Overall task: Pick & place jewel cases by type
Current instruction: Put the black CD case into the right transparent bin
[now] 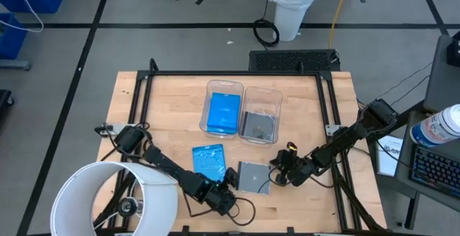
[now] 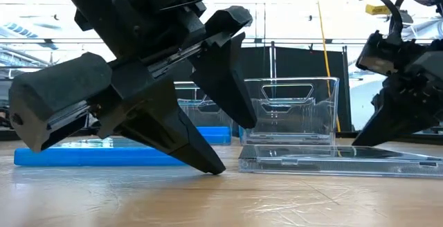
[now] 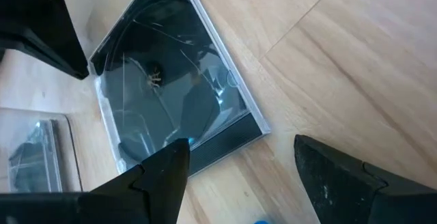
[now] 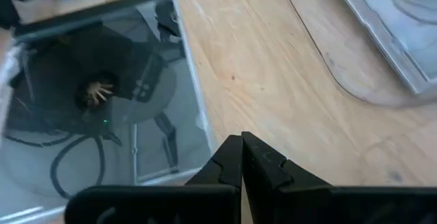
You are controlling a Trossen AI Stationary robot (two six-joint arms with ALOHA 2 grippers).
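A dark grey jewel case [image 1: 253,177] lies flat on the table near its near edge, and it also shows in the low view as the grey case [image 2: 332,159]. A blue jewel case [image 1: 209,160] lies flat just to its left. My left gripper [image 1: 231,181] is open at the grey case's left side. In the left wrist view one finger [image 3: 164,169] overlaps the case's edge and the other [image 3: 328,169] is over bare wood. My right gripper [image 1: 277,170] is shut, its tips [image 4: 240,145] beside the grey case's right edge. My left gripper comes in low, slanting down from the near left, with one finger tip [image 2: 208,163] down at the table just left of the grey case's edge [image 2: 242,162]; whether it touches the case I cannot tell. My right gripper's shut tips stand at the grey case's right edge [image 4: 201,125], slanting down from the right; whether they touch it I cannot tell.
Two clear bins stand side by side at mid-table. The left bin [image 1: 224,86] holds blue cases [image 1: 223,114] and the right bin [image 1: 263,92] holds grey cases [image 1: 257,126]. A black frame [image 1: 230,73] edges the table. A large white round shade [image 1: 115,196] overhangs the near left corner.
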